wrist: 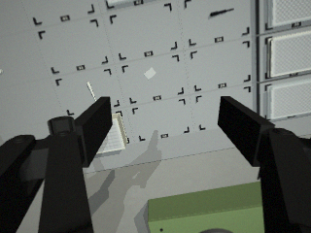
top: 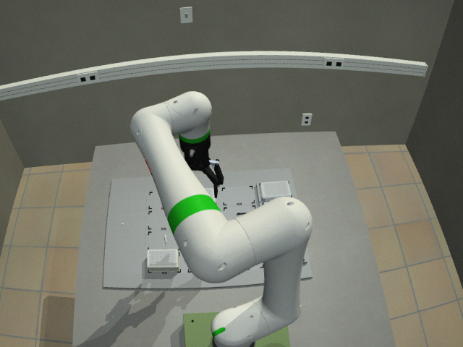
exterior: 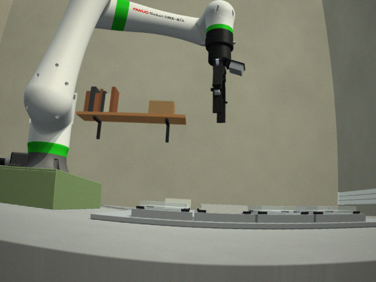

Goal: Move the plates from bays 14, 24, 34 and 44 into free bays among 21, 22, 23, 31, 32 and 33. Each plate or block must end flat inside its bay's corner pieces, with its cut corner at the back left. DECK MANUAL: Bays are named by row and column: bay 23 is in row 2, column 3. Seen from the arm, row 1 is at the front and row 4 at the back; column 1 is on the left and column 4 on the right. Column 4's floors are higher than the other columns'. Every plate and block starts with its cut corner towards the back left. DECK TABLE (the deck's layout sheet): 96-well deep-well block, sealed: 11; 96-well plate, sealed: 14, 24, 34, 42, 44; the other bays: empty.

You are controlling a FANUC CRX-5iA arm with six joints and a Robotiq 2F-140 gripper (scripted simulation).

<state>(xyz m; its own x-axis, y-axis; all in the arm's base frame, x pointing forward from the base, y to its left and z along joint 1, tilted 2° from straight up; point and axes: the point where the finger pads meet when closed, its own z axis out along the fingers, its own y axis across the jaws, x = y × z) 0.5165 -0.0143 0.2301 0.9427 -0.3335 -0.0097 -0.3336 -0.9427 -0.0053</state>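
Observation:
My gripper (top: 216, 185) (exterior: 221, 118) (wrist: 164, 111) is open and empty. It hangs high above the back middle of the grey deck (top: 119, 231) (exterior: 114, 218). In the wrist view, three sealed white plates stand in the raised right column: one (wrist: 291, 99) nearest, one (wrist: 291, 53) behind it, one (wrist: 292, 12) farther back. The top view shows the back-right plate (top: 275, 189); my arm hides the rest of that column. The sealed deep-well block (top: 163, 259) (wrist: 113, 138) sits in the front-left bay, partly behind my left finger. Another plate's edge (wrist: 121, 2) shows at the top of the wrist view.
Loose bits lie on the deck: a thin white stick (wrist: 90, 90) (top: 165, 236), a small white square (wrist: 150, 73) and a dark rod (wrist: 221, 13). The green base block (wrist: 204, 214) (exterior: 45, 188) stands in front of the deck. A wall shelf (exterior: 130, 116) hangs behind.

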